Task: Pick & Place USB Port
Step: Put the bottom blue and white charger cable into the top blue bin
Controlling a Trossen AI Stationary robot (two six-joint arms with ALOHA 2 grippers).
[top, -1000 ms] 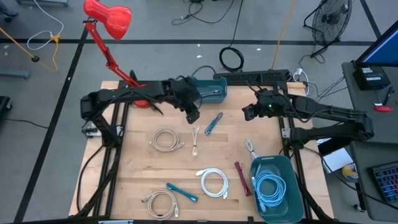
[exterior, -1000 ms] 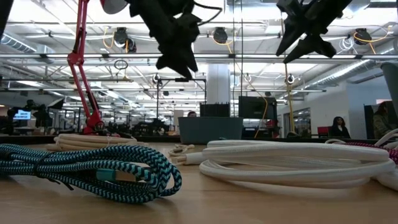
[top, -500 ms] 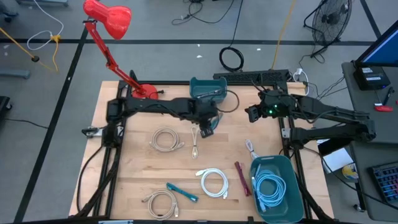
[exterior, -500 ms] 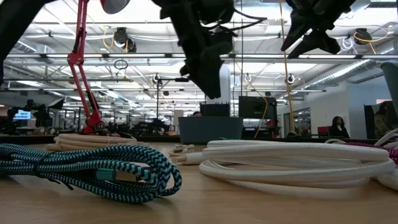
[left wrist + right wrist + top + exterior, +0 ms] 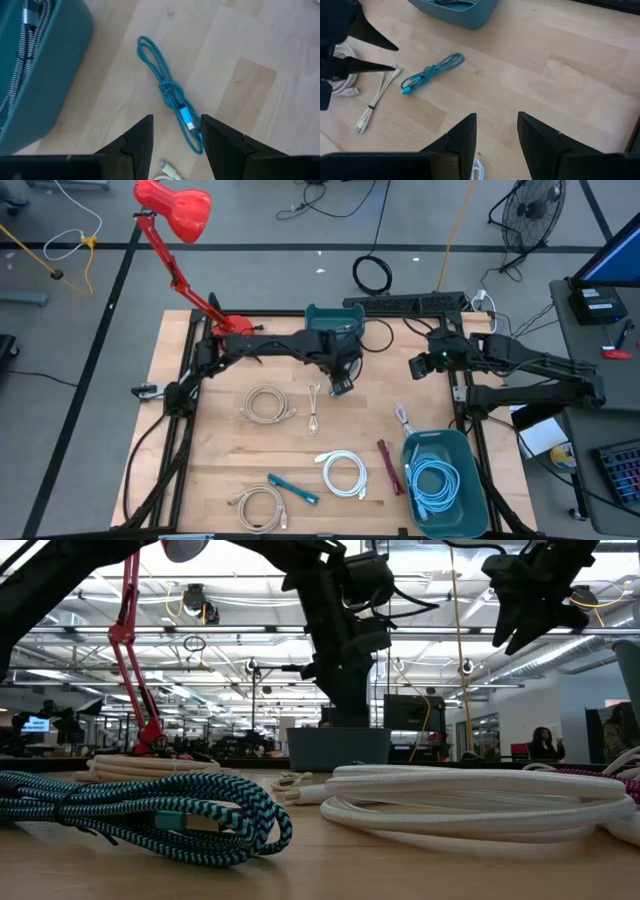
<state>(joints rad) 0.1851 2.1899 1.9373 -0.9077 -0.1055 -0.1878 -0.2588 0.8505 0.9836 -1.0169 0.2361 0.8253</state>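
Left gripper: the left gripper (image 5: 342, 384) is held above the worktop near the middle of the far edge, just in front of the far bin; its two dark fingers (image 5: 137, 141) are seen apart with nothing between them, and the teal braided cable lies on the wood below the gap.
Right gripper: the right gripper (image 5: 416, 366) is raised over the far right part of the worktop, well apart from the left one; its fingers (image 5: 461, 136) are parted around bare wood and nothing is held.
Teal braided cable: a bundled teal cable (image 5: 171, 96) with a bright blue plug is laid flat on the wood beside the far bin; it is also seen from the right wrist (image 5: 432, 73).
Far bin: a teal bin (image 5: 322, 319) is set at the middle of the far edge, with a dark striped cable inside.
Near bin: a second teal bin (image 5: 446, 445) is placed at the near right corner, with a coiled light blue cable (image 5: 432, 481) inside.
Other cables: a beige coil (image 5: 265, 403) and a thin cream cable (image 5: 315, 408) are laid left of centre; a white coil (image 5: 341, 474), a second teal cable (image 5: 293, 487) and another beige coil (image 5: 258, 507) are spread along the near edge; a dark red cable (image 5: 388, 465) is laid beside the near bin.
Lamp: a red desk lamp (image 5: 176, 210) is fixed at the far left corner.
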